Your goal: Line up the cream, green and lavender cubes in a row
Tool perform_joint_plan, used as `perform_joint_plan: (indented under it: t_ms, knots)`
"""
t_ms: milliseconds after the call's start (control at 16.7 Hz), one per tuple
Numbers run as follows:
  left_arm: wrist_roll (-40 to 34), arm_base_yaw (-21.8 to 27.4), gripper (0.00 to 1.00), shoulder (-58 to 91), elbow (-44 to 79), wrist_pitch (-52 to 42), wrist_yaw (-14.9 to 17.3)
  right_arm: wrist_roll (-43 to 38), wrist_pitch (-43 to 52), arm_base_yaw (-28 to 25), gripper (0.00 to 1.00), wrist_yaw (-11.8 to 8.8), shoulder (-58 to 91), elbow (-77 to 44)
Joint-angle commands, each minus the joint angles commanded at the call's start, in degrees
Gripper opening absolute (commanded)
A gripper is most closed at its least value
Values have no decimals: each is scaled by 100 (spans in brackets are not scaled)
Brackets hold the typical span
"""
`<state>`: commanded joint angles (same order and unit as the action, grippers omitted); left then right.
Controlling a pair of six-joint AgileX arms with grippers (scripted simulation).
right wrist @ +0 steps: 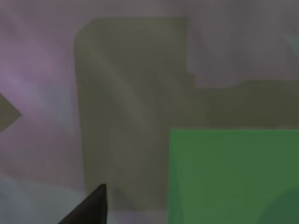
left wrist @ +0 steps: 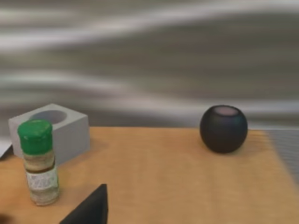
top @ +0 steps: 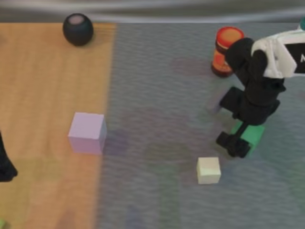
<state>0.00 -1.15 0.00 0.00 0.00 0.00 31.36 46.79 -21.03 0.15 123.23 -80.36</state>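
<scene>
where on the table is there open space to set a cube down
The widest bare stretch lies between the lavender cube and the cream cube, running up toward the ball. The near edge below both cubes is open too. The right side is crowded: right gripper, green cube, jar.

The table [top: 157, 86] has two parts. The left part is orange-brown like wood, and the rest is grey. On the wood part sits the big lavender cube [top: 87, 132], close to the line where the grey starts. A dark round ball [top: 78, 29] rests at the far edge of the wood part. On the grey part, the small cream cube [top: 208, 170] sits near the green cube [top: 253, 136], just to its left. A jar with a red lid [top: 226, 51] stands far back on the right.
</scene>
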Motion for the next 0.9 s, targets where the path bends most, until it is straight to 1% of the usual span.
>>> perform_joint_plan:
  t_ms: [120,360,900]
  knots:
    - [0,0,100,0,0,0,0,-3,-201,-3,100,1,100,132]
    - [0,0,100,0,0,0,0,-4,-213,-4,100,1,107,141]
    - [0,0,100,0,0,0,0,-4,-213,-4,32,1,107,141]
